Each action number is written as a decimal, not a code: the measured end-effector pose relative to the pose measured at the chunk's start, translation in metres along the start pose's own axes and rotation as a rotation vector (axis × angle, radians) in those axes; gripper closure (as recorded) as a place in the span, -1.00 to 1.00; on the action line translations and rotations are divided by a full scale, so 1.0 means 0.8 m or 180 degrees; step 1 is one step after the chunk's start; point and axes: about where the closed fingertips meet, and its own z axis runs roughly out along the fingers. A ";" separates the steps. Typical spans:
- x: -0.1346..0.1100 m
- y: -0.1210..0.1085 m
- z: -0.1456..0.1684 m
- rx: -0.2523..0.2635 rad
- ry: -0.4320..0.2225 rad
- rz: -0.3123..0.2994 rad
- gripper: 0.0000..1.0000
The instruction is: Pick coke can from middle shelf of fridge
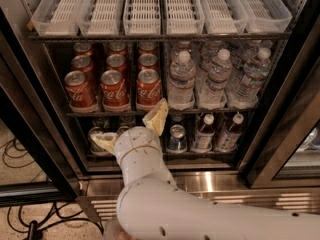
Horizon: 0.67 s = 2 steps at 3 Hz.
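9 small red aluminium coke cans are counted; min. 6 clear plastic water bottles at 3 o'clock; 6 white slotted trays at 12; 1 cream gripper, spread, at 6.

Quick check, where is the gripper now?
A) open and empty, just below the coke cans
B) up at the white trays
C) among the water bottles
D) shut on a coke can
A: the gripper is open and empty, spread just under the coke can row.
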 end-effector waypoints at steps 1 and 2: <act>0.000 0.000 0.000 0.0000 0.0000 0.0000 -1.00; -0.004 0.003 0.004 0.0000 -0.0049 -0.0026 -0.67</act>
